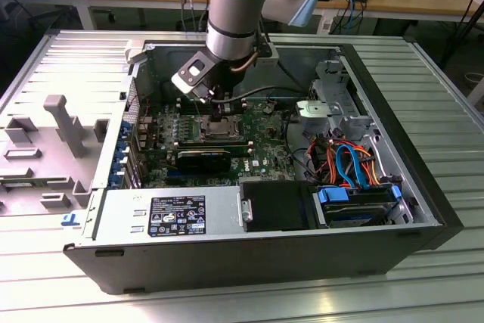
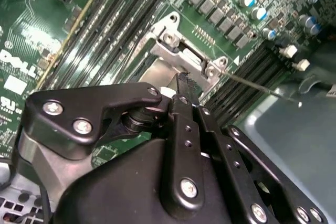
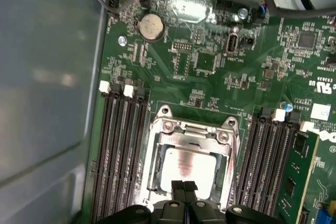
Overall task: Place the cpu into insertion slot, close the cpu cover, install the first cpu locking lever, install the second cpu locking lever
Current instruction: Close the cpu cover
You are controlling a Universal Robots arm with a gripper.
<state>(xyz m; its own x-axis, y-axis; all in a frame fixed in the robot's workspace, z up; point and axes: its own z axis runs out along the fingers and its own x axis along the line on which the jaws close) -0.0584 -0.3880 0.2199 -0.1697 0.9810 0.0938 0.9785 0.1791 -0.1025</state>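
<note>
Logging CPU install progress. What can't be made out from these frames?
- First wrist view: the tool hides the near edge of the chip and cover, so that edge cannot be checked.
- Second wrist view: the tool's body blocks most of the socket.
- Exterior view: the socket is too small, and partly behind the arm, to tell whether the cover is down.

Case: big open grey metal computer case (image 1: 227, 259), lying flat on the tabletop.
Tabletop: silver ribbed metal tabletop (image 1: 423, 285).
Board: flat green circuit board (image 1: 268, 138) inside the case.
Slots: long thin black memory slots (image 3: 123, 150), side by side on the board.
Battery: round silver coin battery (image 3: 151, 26) on the board.
Box: silver metal power box (image 1: 170, 217) with a black label.
Wires: orange and blue wires (image 1: 352, 164), at the exterior view's right.
Block: grey plastic block (image 1: 64, 122), outside the case.
</note>
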